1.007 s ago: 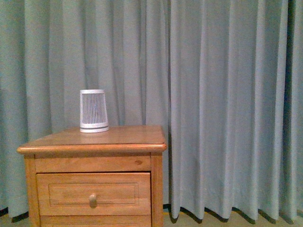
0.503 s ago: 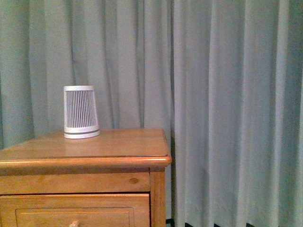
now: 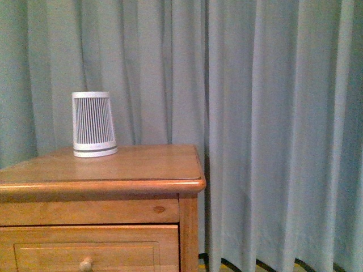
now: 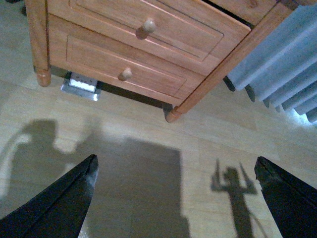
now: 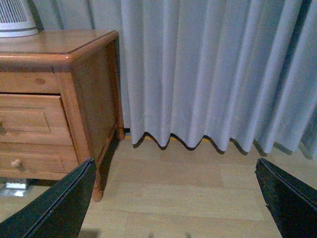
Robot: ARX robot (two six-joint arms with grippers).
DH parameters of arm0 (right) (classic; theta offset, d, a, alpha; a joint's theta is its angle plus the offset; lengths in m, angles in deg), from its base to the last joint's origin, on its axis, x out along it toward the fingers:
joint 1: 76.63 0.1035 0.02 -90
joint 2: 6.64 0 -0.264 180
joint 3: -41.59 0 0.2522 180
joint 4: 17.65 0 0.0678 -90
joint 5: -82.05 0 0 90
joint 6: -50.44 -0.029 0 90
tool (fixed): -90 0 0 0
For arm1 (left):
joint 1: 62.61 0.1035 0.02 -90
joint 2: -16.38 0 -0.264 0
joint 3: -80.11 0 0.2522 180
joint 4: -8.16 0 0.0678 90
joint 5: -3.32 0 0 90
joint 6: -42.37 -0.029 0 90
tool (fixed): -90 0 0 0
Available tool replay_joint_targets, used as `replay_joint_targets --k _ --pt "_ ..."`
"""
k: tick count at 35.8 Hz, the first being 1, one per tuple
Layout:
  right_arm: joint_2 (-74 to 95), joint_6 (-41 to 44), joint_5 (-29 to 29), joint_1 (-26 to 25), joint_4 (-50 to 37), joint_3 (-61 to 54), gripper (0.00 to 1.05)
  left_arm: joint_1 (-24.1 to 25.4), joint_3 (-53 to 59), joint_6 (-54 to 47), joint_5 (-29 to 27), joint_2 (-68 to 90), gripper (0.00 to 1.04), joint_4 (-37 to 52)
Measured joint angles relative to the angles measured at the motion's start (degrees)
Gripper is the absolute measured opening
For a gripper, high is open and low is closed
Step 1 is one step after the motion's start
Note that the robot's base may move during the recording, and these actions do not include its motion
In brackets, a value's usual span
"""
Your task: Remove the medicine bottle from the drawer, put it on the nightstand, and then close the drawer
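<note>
Both my left end effector [image 4: 176, 163] and right end effector [image 5: 174, 163] gape apart over the floor [image 5: 198, 198], well short of the nightstand [image 3: 102, 211]. Its two drawers, upper drawer [image 4: 188, 39] included, sit shut. One ribbed device [image 3: 93, 124] stands on the worktop [image 3: 142, 164].

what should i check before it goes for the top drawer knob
1. Is the upper drawer shut, with its knob in plain sight? ok.
2. Is the left hand open and empty? ok.
3. Is the right hand open and empty? ok.
4. Is either hand at the knob? not ok, both stand off from the nightstand.
5. Is the medicine bottle inside? cannot tell, the drawer hides its contents.
6. Is there bare space on top beside the ribbed device? ok.
</note>
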Motion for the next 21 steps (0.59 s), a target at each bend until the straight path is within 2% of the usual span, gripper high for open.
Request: replay_joint_targets --k 4,7,10,16,21 --pt "0.0 0.0 -0.02 0.0 0.0 0.0 0.98 -0.79 -0.42 -0.57 -2.89 15.45 0.98 16.11" --pt "0.0 0.0 -0.02 0.0 0.0 0.0 0.98 -3.45 -3.78 -1.22 -6.12 34.58 0.98 33.73" --pt "0.0 0.0 -0.02 0.0 0.0 0.0 0.98 -5.9 -8.07 -2.05 -8.61 48.44 0.98 45.03" --pt "0.0 0.0 -0.02 0.0 0.0 0.02 0.98 -9.38 -16.35 -4.46 -12.0 67.49 0.98 57.51" --pt "0.0 0.0 -0.02 0.0 0.0 0.0 0.98 -10.27 -21.29 -6.4 -12.2 76.15 0.98 62.82"
